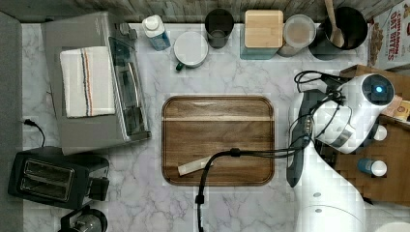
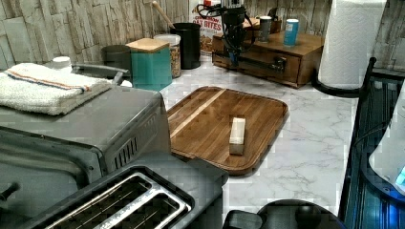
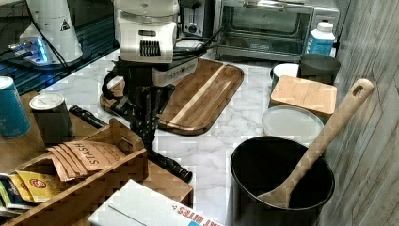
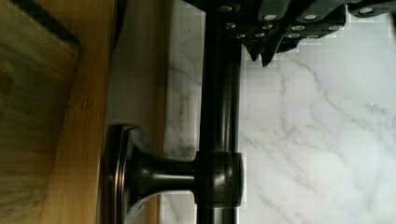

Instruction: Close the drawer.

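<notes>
Holding tea packets: wooden rack

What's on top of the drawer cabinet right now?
On the cabinet: a blue can, a grey tin and an open tea-bag box. The arm covers part of the top.

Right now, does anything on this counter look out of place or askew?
Two small things: a folded towel lies on top of the toaster oven, and a pale block lies alone, slantwise, on the cutting board. Nothing spilled or broken.
</notes>
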Controlling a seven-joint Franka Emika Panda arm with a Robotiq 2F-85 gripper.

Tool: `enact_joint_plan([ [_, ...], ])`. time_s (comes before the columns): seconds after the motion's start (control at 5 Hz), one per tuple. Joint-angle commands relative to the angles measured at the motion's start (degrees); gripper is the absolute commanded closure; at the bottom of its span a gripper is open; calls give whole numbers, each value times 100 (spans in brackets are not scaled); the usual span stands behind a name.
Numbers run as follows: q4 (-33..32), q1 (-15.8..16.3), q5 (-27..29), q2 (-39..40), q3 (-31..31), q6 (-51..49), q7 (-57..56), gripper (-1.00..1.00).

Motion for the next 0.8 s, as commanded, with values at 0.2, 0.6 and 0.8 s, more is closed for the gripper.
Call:
enact_joint_plan([
  [0.2, -722, -358, -441, -646, -963, 792, 760, 100],
  [0.6, -722, -286, -395, -636, -1040, 792, 729, 100],
  [0.8, -722, -238, -365, -630, -1090, 794, 712, 100],
])
